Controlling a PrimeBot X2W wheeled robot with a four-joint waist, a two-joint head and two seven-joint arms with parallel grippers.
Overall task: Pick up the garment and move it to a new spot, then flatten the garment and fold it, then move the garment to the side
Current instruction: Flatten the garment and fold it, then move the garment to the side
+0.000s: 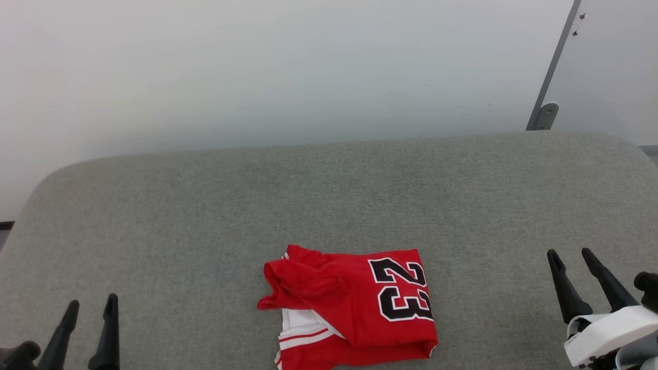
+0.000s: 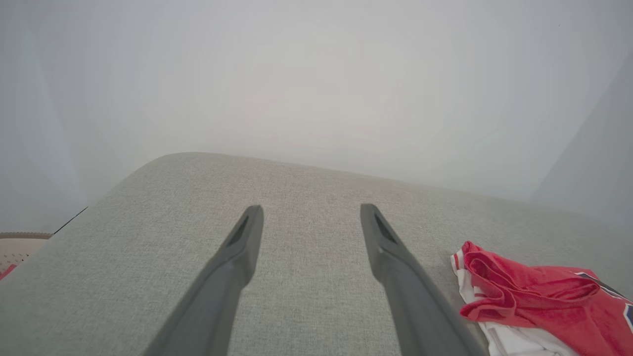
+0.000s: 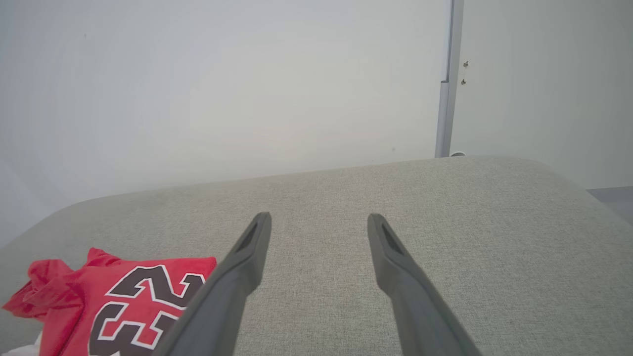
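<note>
Red sleeveless jersey (image 1: 354, 308), black 23 up, lies in a compact, roughly folded bundle at near-centre of the grey fabric-covered surface (image 1: 205, 216). Left gripper (image 1: 93, 300) and right gripper (image 1: 569, 252) both spread, empty, well apart from it. Folding looks largely done. The move aside probably remains.

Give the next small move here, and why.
Probably bring the right gripper in toward the numbered right edge of the garment. The garment lies crumpled, not flat, on the grey cushion, and the left gripper and right gripper both sit open, apart from it.
</note>
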